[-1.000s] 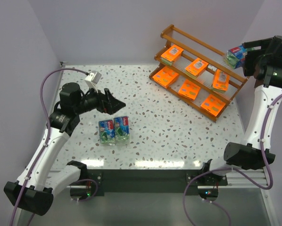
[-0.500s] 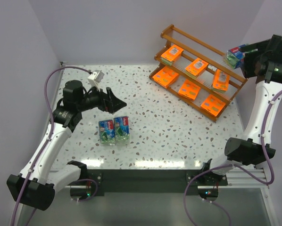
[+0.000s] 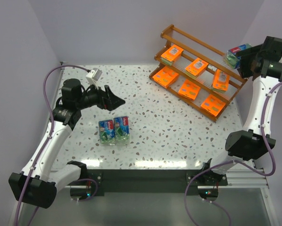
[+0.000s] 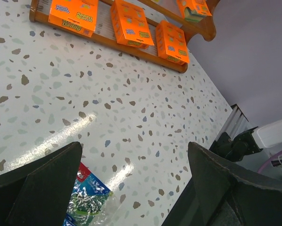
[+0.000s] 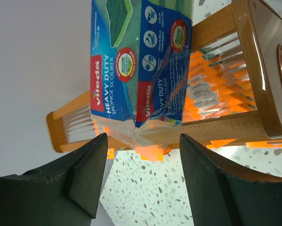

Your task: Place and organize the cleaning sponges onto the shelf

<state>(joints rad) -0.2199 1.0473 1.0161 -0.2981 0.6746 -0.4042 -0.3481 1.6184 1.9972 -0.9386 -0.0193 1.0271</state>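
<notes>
Six flat orange sponge packs [image 3: 189,88] lie on the two lower tiers of the wooden shelf [image 3: 178,38]. A green-and-blue pack [image 3: 237,52] sits at the right end of the top tier. My right gripper [image 3: 245,57] is just to the right of it and open. In the right wrist view the pack [image 5: 141,61] lies past the spread fingertips of the right gripper [image 5: 143,146], against the shelf [image 5: 254,61]. Two more green-and-blue packs [image 3: 114,130] lie side by side on the table. My left gripper [image 3: 114,100] hovers open above and behind them, and one pack [image 4: 87,200] shows by its left finger.
The speckled table [image 3: 169,136] has walls on the left, back and right. The shelf stands angled at the back right. The left wrist view shows the orange packs [image 4: 129,23] on the lower tiers and the right arm's base [image 4: 237,143] at the table edge.
The left gripper has barely moved. The right wrist has shifted down, and the green-and-blue pack now rests at the shelf's top right end.
</notes>
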